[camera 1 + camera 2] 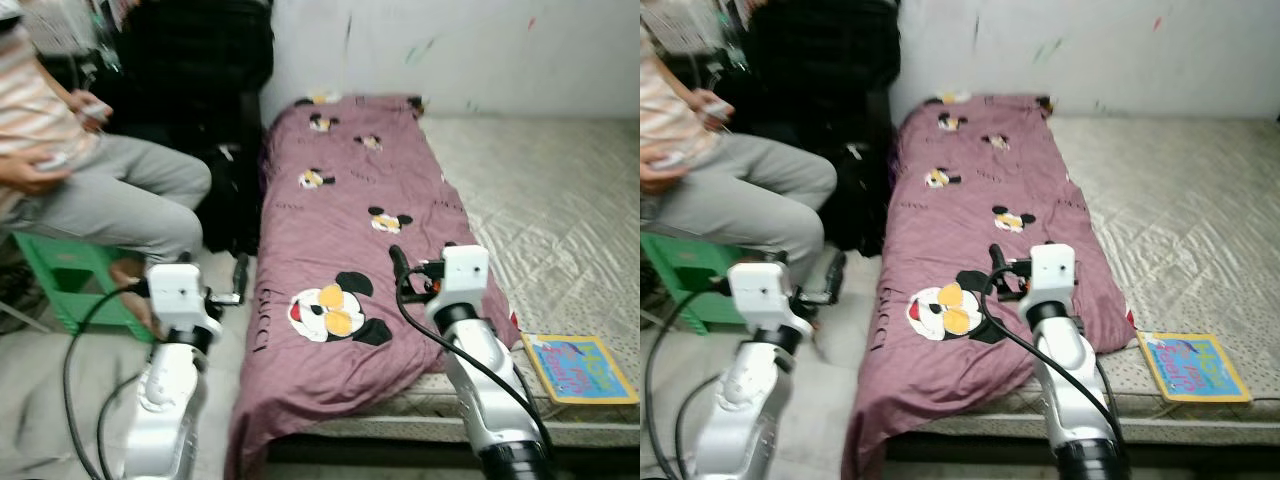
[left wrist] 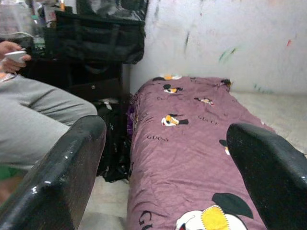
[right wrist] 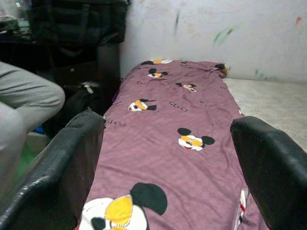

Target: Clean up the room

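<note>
A purple blanket (image 1: 345, 215) printed with cartoon mice lies along the left side of a bare quilted mattress (image 1: 560, 200), and its near end hangs over the front edge. My right gripper (image 1: 400, 268) hovers open well above the blanket's near part, by the big mouse face (image 1: 325, 312), with nothing between its fingers. My left gripper (image 1: 238, 282) is open and empty over the floor beside the bed's left edge. In the left wrist view its fingers (image 2: 62, 172) stand wide apart and frame the blanket (image 2: 192, 129). A colourful picture book (image 1: 580, 368) lies on the mattress's front right corner.
A person in grey trousers (image 1: 120, 200) sits on a green stool (image 1: 70, 275) at the left, holding a white controller in each hand, close to my left arm. Black bags (image 1: 200, 90) are stacked against the white wall (image 1: 450, 50) to the left of the bed's head.
</note>
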Tool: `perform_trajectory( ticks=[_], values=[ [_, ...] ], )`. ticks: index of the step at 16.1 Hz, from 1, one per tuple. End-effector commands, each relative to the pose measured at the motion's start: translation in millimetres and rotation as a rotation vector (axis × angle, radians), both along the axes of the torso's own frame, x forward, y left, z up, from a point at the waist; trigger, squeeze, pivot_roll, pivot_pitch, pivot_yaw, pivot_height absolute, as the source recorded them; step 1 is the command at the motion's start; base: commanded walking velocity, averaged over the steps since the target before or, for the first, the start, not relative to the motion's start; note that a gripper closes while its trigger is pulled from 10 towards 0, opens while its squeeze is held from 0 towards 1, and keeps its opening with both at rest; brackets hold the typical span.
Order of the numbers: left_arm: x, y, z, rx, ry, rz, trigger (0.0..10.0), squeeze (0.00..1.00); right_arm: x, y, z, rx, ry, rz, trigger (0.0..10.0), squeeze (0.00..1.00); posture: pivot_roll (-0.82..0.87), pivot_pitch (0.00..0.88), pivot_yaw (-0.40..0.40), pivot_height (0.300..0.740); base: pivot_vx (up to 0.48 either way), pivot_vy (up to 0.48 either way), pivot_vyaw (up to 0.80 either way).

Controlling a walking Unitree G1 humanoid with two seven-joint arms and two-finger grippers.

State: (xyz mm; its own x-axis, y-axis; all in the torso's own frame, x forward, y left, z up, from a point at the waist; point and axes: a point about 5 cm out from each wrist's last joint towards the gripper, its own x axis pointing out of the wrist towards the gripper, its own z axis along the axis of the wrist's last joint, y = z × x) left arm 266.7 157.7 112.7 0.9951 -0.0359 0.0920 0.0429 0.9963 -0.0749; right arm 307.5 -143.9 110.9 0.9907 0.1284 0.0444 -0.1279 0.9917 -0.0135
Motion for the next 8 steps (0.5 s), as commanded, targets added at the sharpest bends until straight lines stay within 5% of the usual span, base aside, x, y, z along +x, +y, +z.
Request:
perform_trajectory(
  ticks=[1,6,8],
  values=[
    [3.2,-4.2,4.2,-0.008,-0.018,-0.022,10.0,0.00,0.9,-6.0,-0.5,-0.007,0.000,-0.015,10.0,0.00,-0.07,0.000,0.000,0.740,0.401,0.000,0.00],
    [5.0,-2.9,2.9,0.007,-0.003,-0.009,10.0,0.00,2.4,-5.7,0.0,-0.010,-0.005,-0.021,10.0,0.00,-0.07,0.000,0.003,0.740,0.371,0.000,0.00],
    [6.3,-0.2,-0.9,0.018,0.022,0.018,10.0,0.00,2.6,-6.0,-0.3,-0.006,-0.004,-0.024,10.0,0.00,-0.07,0.000,0.004,0.740,0.000,0.000,0.00]
  ],
)
